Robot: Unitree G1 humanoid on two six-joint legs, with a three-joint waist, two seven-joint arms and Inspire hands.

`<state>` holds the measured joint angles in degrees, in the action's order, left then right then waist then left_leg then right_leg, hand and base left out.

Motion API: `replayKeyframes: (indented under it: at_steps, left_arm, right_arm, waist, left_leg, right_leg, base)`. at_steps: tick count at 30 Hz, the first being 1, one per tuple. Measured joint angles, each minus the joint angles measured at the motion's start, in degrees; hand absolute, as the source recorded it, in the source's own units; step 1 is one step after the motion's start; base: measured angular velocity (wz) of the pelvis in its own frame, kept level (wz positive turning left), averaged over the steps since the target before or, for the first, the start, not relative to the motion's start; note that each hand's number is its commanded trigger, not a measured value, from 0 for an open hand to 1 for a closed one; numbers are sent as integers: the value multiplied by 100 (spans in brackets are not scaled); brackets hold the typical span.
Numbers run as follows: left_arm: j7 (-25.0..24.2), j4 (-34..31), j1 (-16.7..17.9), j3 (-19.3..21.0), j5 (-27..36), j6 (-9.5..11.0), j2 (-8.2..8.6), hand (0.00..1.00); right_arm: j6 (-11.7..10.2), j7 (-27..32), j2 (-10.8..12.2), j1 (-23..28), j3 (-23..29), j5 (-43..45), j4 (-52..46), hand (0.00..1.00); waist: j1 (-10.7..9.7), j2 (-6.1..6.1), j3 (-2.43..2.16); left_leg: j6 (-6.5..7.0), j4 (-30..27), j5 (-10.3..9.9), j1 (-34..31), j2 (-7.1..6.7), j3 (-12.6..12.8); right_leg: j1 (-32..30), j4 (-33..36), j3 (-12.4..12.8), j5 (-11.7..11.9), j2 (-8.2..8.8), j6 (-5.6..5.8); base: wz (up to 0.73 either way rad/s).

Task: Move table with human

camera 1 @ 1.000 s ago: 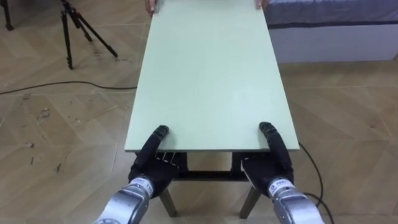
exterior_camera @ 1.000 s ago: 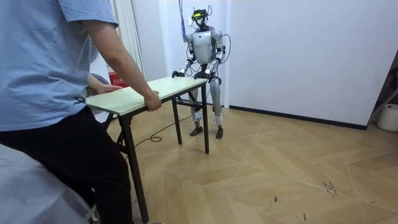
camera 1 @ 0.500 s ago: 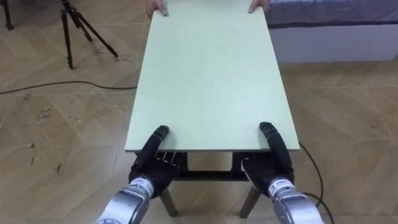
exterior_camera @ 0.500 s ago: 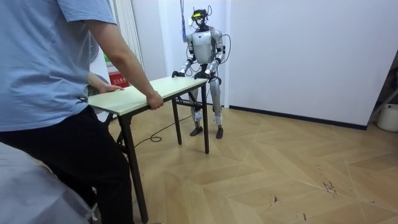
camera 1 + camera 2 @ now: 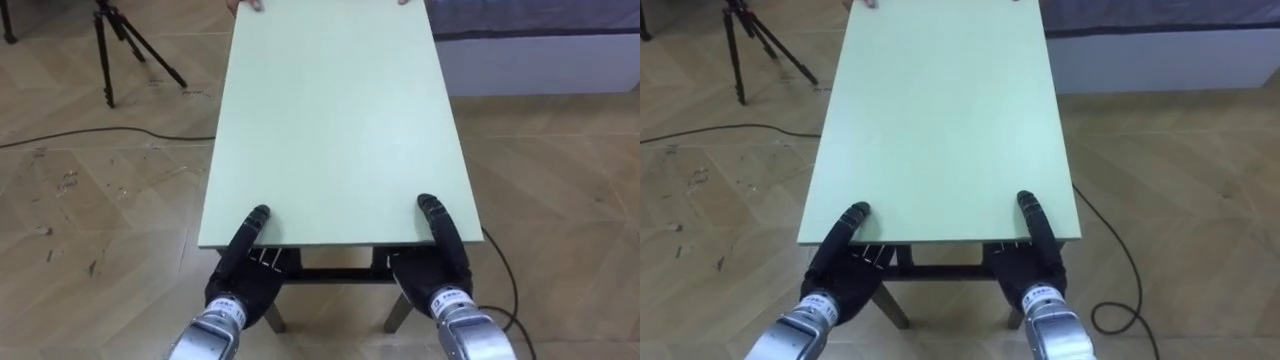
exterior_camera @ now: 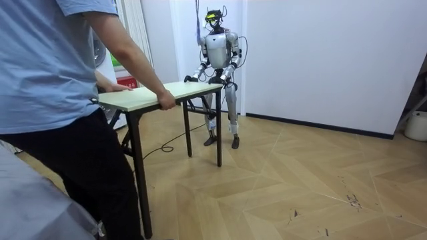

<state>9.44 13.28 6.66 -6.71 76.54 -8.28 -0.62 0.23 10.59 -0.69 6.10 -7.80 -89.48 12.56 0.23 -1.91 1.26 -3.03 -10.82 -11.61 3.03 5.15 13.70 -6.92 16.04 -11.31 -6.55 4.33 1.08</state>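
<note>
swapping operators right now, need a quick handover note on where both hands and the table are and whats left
Left hand: shut on the near edge of the table, thumb on top, fingers under it.
Right hand: same grip, near the right corner.
Person: holds the far end with both hands, one at its corner.
Done: both ends are gripped. I cannot tell whether the legs are off the floor.
Left: carry it with the person and set it down. Mind the tripod on the robot's left.
</note>
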Motion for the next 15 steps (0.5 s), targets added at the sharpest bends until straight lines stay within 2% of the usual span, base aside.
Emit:
replayKeyframes:
  at_steps: [3,5,7,11,15]
  left_arm:
    - [-21,-66,41,-56,-16,28,-1,100]
    - [-94,-84,94,-134,-32,117,-13,100]
    - [-151,-267,316,-177,-46,189,-25,100]
    - [-245,-368,464,-271,-42,237,-64,100]
    - [-399,-420,620,-476,-64,532,-97,100]
  right_arm:
    - [-38,-157,-19,59,-11,-6,0,100]
    - [-113,-305,-30,131,-66,-19,0,100]
    - [-215,-494,-55,248,-203,-19,-29,100]
    - [-256,-578,-78,453,-243,-26,-185,100]
    - [-461,-584,-130,681,-437,-44,-452,100]
  waist:
    - [0,8,-5]
    - [2,8,-6]
    - [-16,10,-6]
    - [-8,11,-8]
    - [-10,2,-15]
  left_leg:
    - [0,-8,0,-14,2,11]
    - [0,-12,0,-29,4,21]
    - [0,-9,0,-42,6,52]
    - [0,-8,0,-47,6,64]
    - [0,-11,0,-57,13,34]
  right_leg:
    - [-1,-4,-3,0,-1,0]
    - [-1,-21,-10,1,-2,0]
    - [-9,-29,-5,1,-2,0]
    - [-13,-33,-5,0,-2,0]
    - [-2,-38,-58,0,-2,0]
  base:
    - [0]
    - [0]
    - [0]
    - [0]
    - [0]
